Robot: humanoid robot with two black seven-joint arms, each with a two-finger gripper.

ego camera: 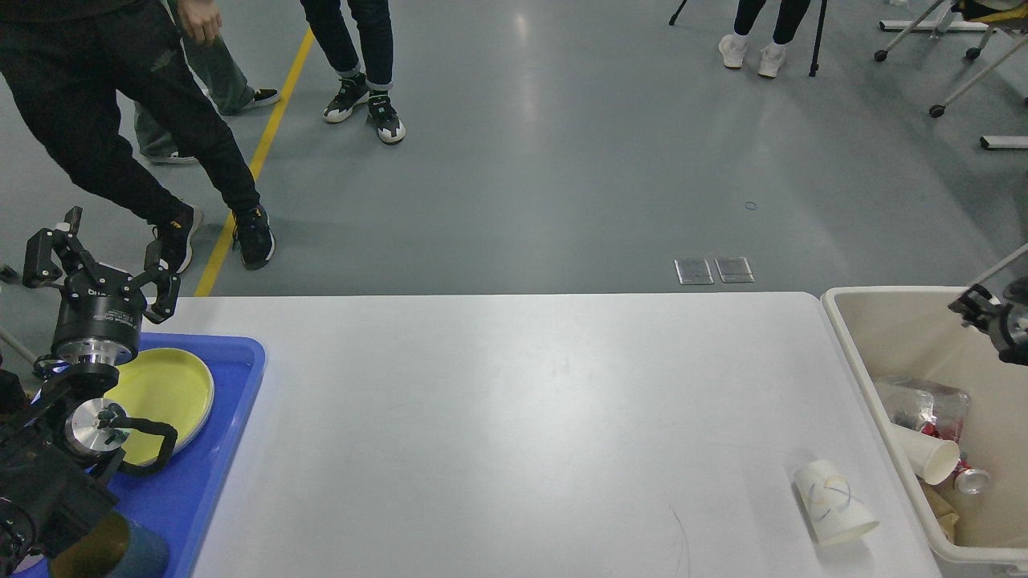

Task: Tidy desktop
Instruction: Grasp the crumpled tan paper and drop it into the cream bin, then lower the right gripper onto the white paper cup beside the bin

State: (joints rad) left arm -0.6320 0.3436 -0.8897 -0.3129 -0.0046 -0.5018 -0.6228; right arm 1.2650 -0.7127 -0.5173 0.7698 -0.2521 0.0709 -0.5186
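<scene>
Left gripper [98, 261] raised at the far left, fingers [44, 253] spread wide, nothing between them. Directly below it a yellow plate [165, 393] lies in a blue tray [210, 474], the arm partly covering both. The desktop [514, 417] spreads out to the right of this gripper, tray resting on its left end, white surface mostly bare. Right gripper [984, 313] only just pokes in at the right edge, above the beige bin [871, 353]; too little of it shows to tell whether it is spread or closed. Below it inside the bin: a clear plastic piece, a paper cup, a can. Left of the bin, near the desktop's front right corner, a white paper cup [831, 502] lies on its side.
</scene>
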